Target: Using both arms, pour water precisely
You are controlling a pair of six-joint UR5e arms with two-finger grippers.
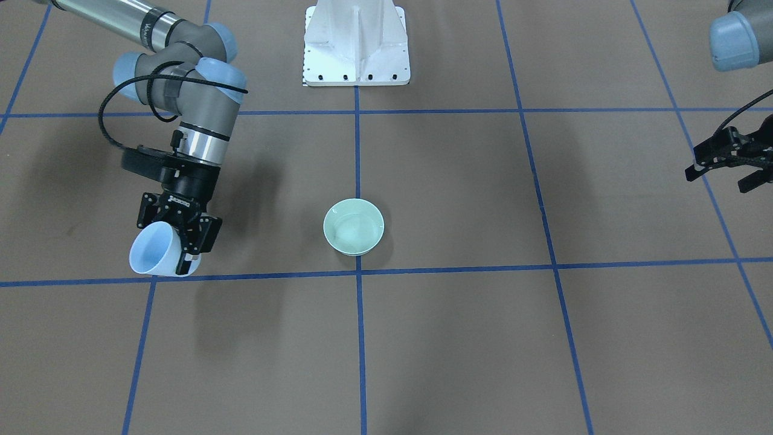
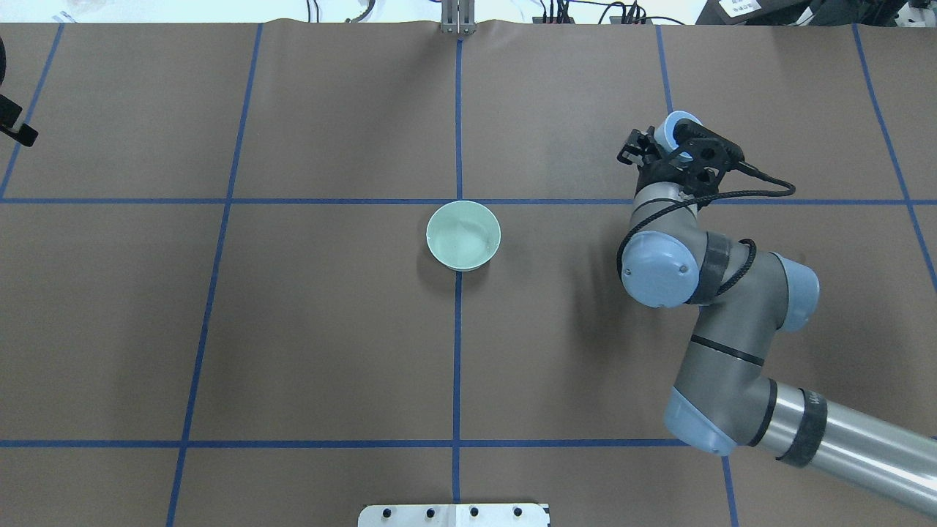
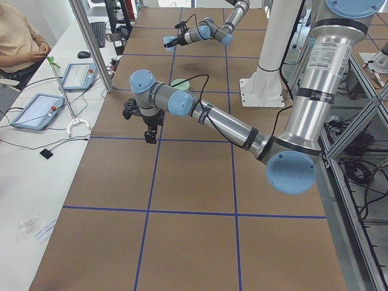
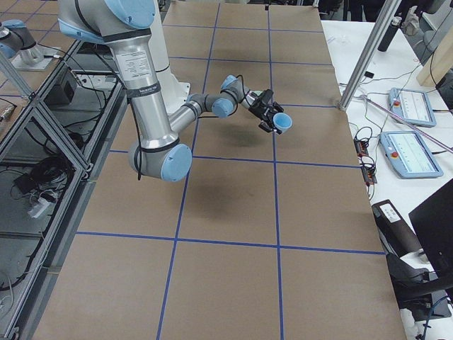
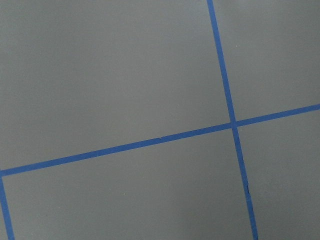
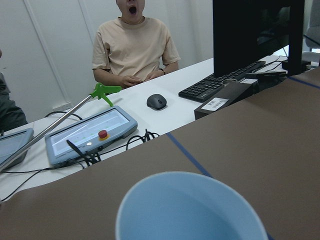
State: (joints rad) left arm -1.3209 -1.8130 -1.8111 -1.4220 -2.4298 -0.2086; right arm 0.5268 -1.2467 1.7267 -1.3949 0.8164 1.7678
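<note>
Nearest the overhead lens: right arm (image 2: pixel 732 344), elbow folded, reaching far out to its own side. Underneath everything, brown table (image 1: pixel 459 338), gridded in blue tape, handy for fixing positions. Left arm (image 3: pixel 224 124) held wide at the opposite edge, probably to leave the middle free. Left tool (image 1: pixel 724 175) spread, holding nothing, with only bare table and tape under its wrist camera. Right tool (image 1: pixel 178 241) gripping cup (image 1: pixel 150 255) around the body, leaving the mouth clear for pouring. Cup lifted off the table, tipped with its mouth toward the operators' side, well apart from bowl (image 1: pixel 354 226). Bowl upright at table centre, on the middle tape line just beside a crossing, within reach of either arm. Water (image 2: pixel 464 236): a faint sheen in the bowl's bottom, so likely some poured in already. Cannot tell about water in the cup: pale inside in the wrist view, no clear ripple.
</note>
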